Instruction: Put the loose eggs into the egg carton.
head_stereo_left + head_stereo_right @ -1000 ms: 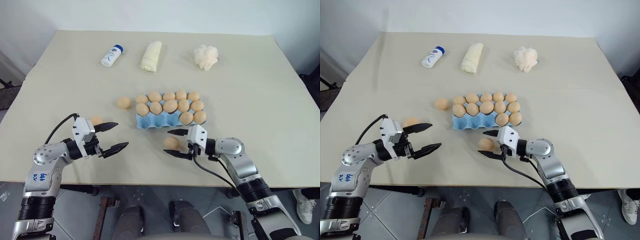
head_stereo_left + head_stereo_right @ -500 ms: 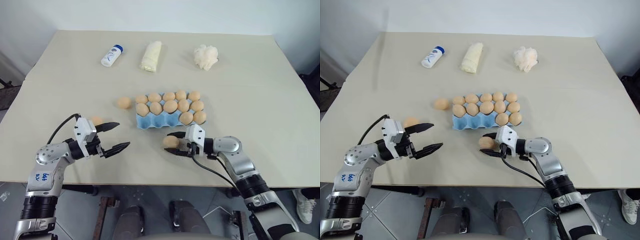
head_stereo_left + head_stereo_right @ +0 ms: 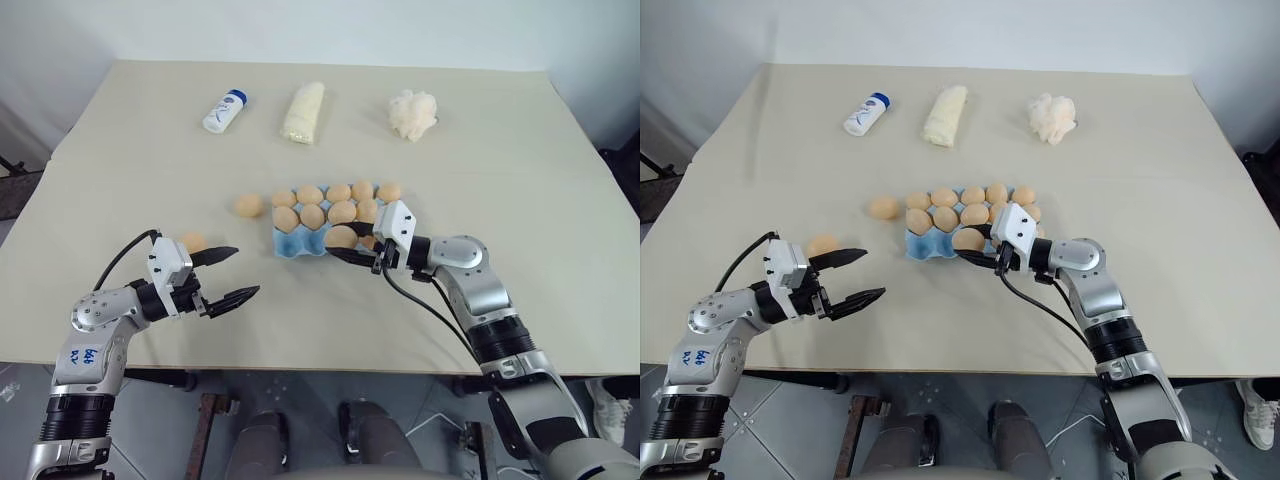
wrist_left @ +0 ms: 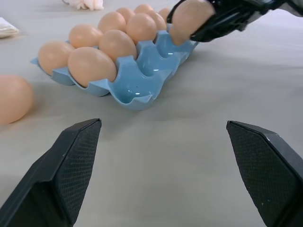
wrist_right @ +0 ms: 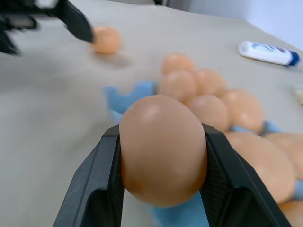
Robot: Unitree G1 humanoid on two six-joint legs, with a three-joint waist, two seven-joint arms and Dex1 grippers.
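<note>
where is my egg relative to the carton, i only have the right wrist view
observer: the held egg, in the right tool, is over a cup in the near row of the egg carton.
operator: any empty cups next to it
observer: yes, bare blue cups in that row, on the robot's left of your egg.
operator: how many on the table
observer: two loose eggs: one just left of the carton, one by the open left tool.

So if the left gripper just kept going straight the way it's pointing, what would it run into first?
Probably the egg carton, at its near empty corner cup. The left gripper is open and aimed across bare table towards it, though depth is hard to judge.
</note>
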